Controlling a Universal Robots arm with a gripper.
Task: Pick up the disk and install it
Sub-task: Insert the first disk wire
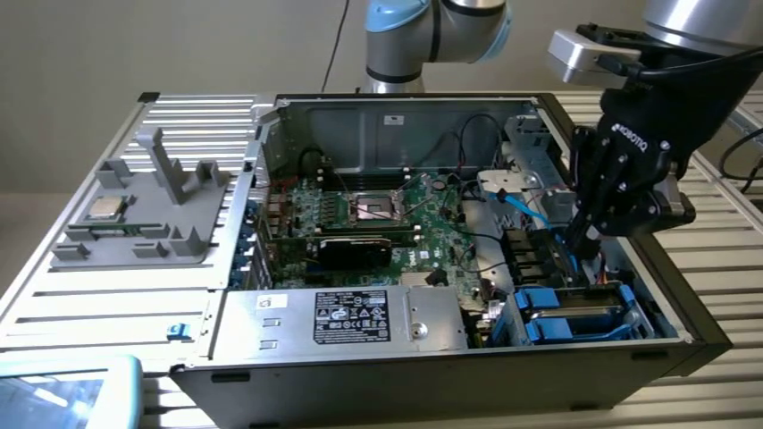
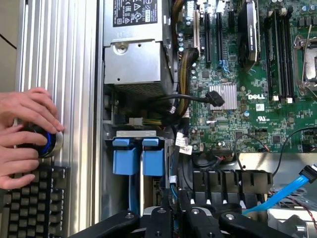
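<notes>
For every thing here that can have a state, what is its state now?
Computer case: lying on its side, open.
Disk: sitting in the drive bay, blue tabs up.
Tool: shut, holding something, just above the disk.
Processor socket: empty.
Chip: resting on the grey stand.

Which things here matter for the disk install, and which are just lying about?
Job:
- disk in blue carrier, sitting in the case's drive bay
- gripper, shut, above the bay

Lying about:
- CPU chip on grey fixture
- power supply
- keyboard
- a person's hand on a knob
</notes>
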